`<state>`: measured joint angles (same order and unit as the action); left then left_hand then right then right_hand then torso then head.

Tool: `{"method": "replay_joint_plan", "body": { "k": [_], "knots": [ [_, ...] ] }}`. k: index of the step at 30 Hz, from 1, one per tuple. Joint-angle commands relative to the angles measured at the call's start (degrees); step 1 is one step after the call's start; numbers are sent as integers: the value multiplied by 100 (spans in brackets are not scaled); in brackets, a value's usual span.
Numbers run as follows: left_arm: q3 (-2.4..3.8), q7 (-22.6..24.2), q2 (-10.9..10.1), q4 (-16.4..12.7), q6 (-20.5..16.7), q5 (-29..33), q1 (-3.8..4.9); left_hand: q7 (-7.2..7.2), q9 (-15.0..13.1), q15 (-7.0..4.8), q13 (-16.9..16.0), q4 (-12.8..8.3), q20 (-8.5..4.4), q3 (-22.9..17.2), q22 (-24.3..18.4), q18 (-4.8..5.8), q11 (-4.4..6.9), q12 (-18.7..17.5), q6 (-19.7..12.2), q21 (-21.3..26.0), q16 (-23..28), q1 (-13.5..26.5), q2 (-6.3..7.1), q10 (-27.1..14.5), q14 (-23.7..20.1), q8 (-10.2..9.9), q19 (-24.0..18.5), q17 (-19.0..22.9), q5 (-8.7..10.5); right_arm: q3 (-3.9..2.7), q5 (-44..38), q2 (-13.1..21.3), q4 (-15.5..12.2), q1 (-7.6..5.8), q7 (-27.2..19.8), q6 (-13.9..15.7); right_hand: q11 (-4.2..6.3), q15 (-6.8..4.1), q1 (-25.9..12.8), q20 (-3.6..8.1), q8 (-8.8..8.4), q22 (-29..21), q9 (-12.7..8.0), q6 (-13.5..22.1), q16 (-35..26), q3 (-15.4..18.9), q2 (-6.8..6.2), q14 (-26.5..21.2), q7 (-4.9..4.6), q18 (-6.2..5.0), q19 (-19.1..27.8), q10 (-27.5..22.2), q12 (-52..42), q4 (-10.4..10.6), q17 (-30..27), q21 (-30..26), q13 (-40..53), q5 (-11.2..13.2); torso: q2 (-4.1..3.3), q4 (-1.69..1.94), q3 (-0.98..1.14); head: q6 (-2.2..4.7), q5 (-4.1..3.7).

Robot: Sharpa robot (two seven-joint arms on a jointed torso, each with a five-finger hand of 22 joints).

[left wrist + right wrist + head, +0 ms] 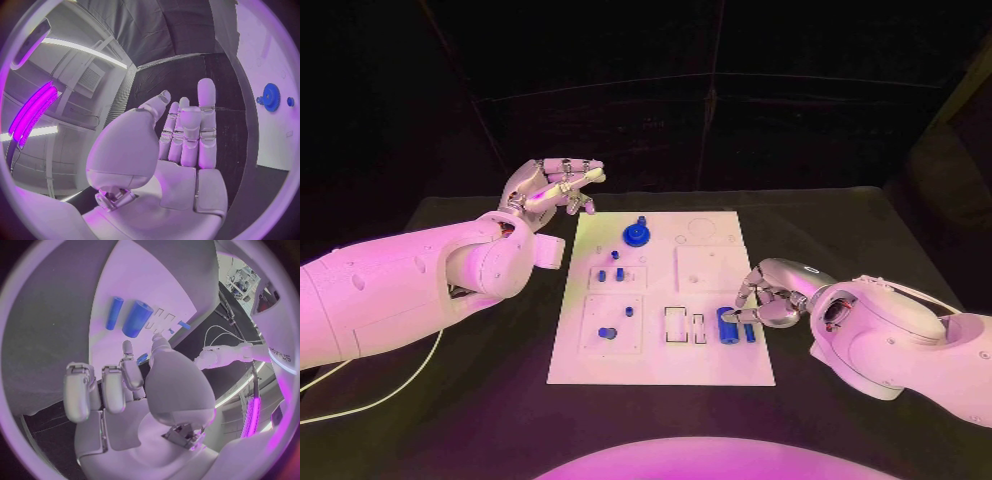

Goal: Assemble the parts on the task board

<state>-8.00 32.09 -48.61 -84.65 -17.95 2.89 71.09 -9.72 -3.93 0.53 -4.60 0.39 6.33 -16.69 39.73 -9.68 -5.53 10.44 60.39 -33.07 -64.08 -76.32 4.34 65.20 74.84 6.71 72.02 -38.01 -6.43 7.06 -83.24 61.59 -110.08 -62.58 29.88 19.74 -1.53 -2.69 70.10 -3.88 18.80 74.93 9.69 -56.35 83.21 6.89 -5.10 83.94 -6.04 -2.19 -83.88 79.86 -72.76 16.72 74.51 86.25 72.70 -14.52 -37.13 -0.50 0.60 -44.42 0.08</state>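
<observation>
The white task board (pixel 661 345) lies mid-table (pixel 473 400), carrying a blue gear (pixel 636 234) near its far edge, small blue pegs (pixel 610 272) on its left half and two blue cylinders (pixel 734 327) at its right edge. The right hand (pixel 772 300) sits just beside those cylinders, fingers (pixel 103 390) curled in, holding nothing. The left hand (pixel 553 187) hovers off the board's far left corner, fingers (pixel 206 125) straight and empty.

Lying too small to tell apart: tiny blue parts (pixel 609 272) beside blue gear (pixel 636 234) on task board (pixel 661 372).
</observation>
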Motion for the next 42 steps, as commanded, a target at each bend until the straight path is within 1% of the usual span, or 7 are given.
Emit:
{"method": "replay_joint_plan", "body": {
  "k": [1,8,18,29,35,39,42],
  "knots": [
    [3,49,-7,-7,60,7,8,-3,-4,9,5,-24,-9,15,-7,-75,-6,25,-52,33,-27,-62,-10,-36,-45,22,15,6,-12,6,-274,-15,21,3,198,-135,25,13,-53,-11,67,886,33,-13,36,70,33,331,29,52,-133,42,-14,-1,7,9,11,3,-2,3,-4,-10,-5],
    [2,47,-12,-5,65,7,8,-3,-4,9,5,-24,-9,15,-7,-75,-6,25,-52,33,-27,-62,-10,-36,-45,22,15,6,-12,11,-355,-77,60,23,234,-278,56,-12,-131,9,187,893,119,-65,34,155,96,331,66,53,-136,65,-35,3,13,11,59,-6,-2,3,0,-23,6],
    [1,42,-27,-14,64,7,8,-3,-6,10,4,-19,-8,24,-11,-74,-6,39,-50,37,-31,-53,-10,-37,-46,33,17,5,-10,11,-374,-257,134,192,239,-376,62,-17,-133,13,209,902,137,-74,39,170,99,333,73,56,-143,72,-42,0,27,16,72,-2,-4,-2,-2,-43,26],
    [1,40,-50,-29,64,7,8,-3,-6,10,4,-19,-8,24,-11,-74,-6,39,-50,37,-31,-53,-10,-37,-46,33,17,5,-10,11,-428,-473,396,294,246,-465,71,-25,-89,21,238,908,166,-70,46,176,122,337,81,57,-147,72,-37,-14,46,19,77,-8,0,7,-1,-58,37],
    [1,38,-56,-33,67,7,8,-3,-6,10,4,-19,-8,24,-11,-74,-6,39,-50,37,-31,-53,-10,-37,-46,33,17,5,-10,10,-470,-605,476,348,253,-410,76,-31,5,30,267,910,202,-44,44,180,153,337,84,58,-147,80,-41,-28,45,19,97,-34,-2,3,1,-59,41],
    [1,36,-58,-36,69,7,8,-3,-6,10,4,-19,-8,24,-11,-74,-6,39,-50,37,-31,-53,-10,-37,-46,33,17,5,-10,9,-510,-647,489,364,261,-368,78,-34,123,36,303,911,247,-12,44,192,194,338,85,58,-147,85,-38,-42,51,19,114,-101,-1,1,-1,-57,42],
    [1,35,-62,-38,67,7,8,-3,-6,10,4,-19,-8,24,-11,-74,-6,39,-50,37,-31,-53,-10,-37,-46,33,17,5,-10,9,-552,-642,475,370,263,-300,83,-38,229,40,345,917,295,5,46,213,235,340,89,59,-150,100,-49,-52,61,21,145,-266,2,0,-2,-51,45]
  ]
}}
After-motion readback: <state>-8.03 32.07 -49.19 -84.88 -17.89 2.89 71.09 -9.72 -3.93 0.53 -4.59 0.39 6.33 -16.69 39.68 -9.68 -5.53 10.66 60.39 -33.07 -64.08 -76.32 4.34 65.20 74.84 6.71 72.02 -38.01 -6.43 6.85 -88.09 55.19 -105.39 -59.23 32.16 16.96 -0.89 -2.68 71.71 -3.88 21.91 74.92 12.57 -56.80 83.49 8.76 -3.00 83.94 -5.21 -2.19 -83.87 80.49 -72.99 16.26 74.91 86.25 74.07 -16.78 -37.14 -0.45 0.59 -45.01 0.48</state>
